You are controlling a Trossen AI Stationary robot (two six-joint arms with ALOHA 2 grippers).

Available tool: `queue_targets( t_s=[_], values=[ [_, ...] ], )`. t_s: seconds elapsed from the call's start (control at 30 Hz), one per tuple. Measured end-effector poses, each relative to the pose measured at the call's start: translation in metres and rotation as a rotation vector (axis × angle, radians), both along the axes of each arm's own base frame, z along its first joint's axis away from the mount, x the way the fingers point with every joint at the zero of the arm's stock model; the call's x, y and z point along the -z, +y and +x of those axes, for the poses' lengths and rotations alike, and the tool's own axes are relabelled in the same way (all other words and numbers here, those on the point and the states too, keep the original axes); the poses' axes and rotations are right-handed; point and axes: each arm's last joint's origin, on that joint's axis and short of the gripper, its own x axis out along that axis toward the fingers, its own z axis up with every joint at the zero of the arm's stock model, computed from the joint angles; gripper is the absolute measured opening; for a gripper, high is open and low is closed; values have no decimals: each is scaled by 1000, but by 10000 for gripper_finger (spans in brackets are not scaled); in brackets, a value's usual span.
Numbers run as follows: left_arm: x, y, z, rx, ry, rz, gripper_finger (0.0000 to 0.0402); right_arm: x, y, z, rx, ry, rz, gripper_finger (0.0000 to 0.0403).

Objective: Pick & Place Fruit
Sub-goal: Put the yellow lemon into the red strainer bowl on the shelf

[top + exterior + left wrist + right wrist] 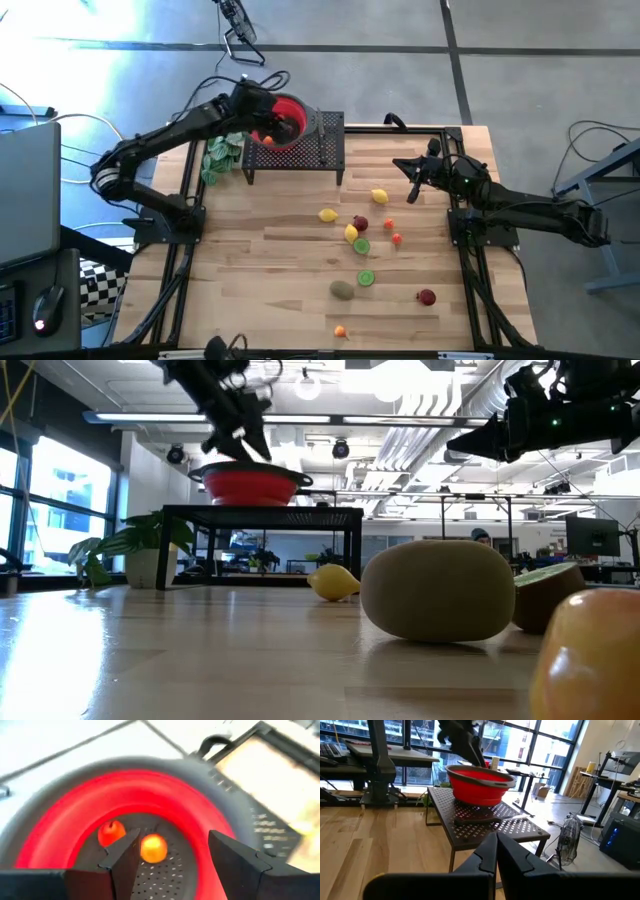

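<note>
Fruit, two orange-red pieces, lay in the red bowl on the black rack. Left gripper hung open above them. Right gripper was closed, empty, over the worktop.

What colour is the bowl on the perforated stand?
Red with a dark grey rim, bowl; clearest in the right wrist view.

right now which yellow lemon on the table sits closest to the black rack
The lemon toward the left arm's side sits closest to the black rack. The lemon toward the right arm's side lies a bit farther out, and the lemon beside the lime half lies farthest.
</note>
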Motion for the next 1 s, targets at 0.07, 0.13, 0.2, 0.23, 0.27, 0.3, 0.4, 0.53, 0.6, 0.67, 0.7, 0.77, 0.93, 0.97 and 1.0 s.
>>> queue_targets(
  t_s=[0.07, 0.13, 0.2, 0.23, 0.27, 0.3, 0.4, 0.53, 0.6, 0.67, 0.7, 0.77, 0.93, 0.97, 1.0],
  values=[
    [-11, -10, -5, 41, -23, 32, 228, -1, 0, 0, 0, -6, -3, 3],
    [-21, -23, -10, 84, -36, 73, 228, -1, 0, 0, 0, -8, -8, 3],
    [-31, -37, -12, 137, -57, 115, 228, -1, 0, 0, 0, -1, -21, 3],
    [-34, -44, -13, 163, -65, 133, 228, -1, 0, 0, 0, 0, -24, 3],
    [-37, -51, -14, 190, -78, 153, 228, -1, 0, 0, 0, 0, -25, 3],
    [-38, -57, -15, 216, -91, 170, 228, -1, 0, 0, 0, 1, -27, 3],
    [-34, -76, -15, 295, -154, 241, 228, -1, 0, 0, 0, 1, -28, 3],
    [-19, -95, -21, 361, -245, 293, 228, -2, 0, 0, 1, -5, -31, 3],
    [-11, -105, -27, 396, -280, 304, 228, -2, 0, 0, 0, -4, -31, 3],
    [-4, -114, -32, 444, -300, 323, 228, -2, 0, 0, 0, -5, -31, 3],
    [0, -118, -35, 468, -302, 336, 228, -2, 0, 0, 0, -5, -31, 3],
    [5, -127, -42, 516, -330, 372, 228, -2, 0, 0, 0, -5, -31, 3],
    [12, -141, -61, 593, -395, 474, 228, -2, 0, 0, 0, -9, -32, 3],
    [15, -143, -65, 597, -400, 482, 228, -3, 0, 0, 1, -18, -33, 3],
    [17, -144, -68, 599, -407, 485, 228, -4, 0, 0, 1, -26, -33, 3]
  ],
)
